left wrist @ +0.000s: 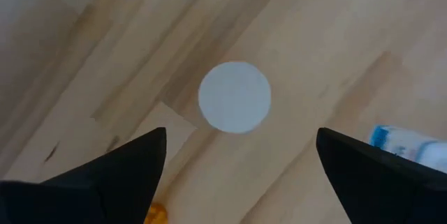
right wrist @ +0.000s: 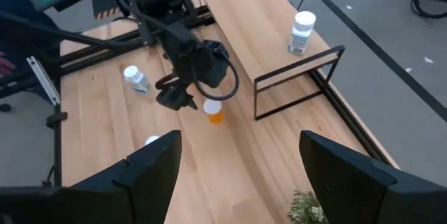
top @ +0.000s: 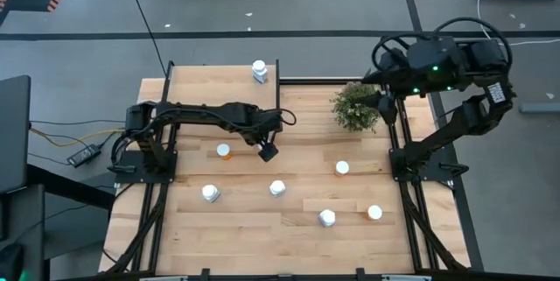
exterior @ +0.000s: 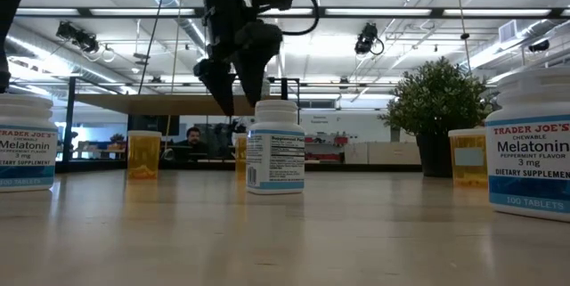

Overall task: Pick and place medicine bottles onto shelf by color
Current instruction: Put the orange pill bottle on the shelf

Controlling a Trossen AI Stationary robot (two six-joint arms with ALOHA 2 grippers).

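Left gripper over mid-table, fingers apart; right arm raised, waiting.

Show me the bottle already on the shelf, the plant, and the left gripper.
White bottle on the shelf (top: 260, 72), high view, its cap.
Plant (top: 355, 107), high view, middle of the foliage.
Left gripper (top: 268, 151), high view, between its fingertips.

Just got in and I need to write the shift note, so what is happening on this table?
The robot is sorting medicine bottles. One white bottle already stands on the shelf. The left gripper hangs open above a white-capped bottle on the table, holding nothing. The right gripper waits open, raised beside the plant. Six more bottles stand scattered over the table.
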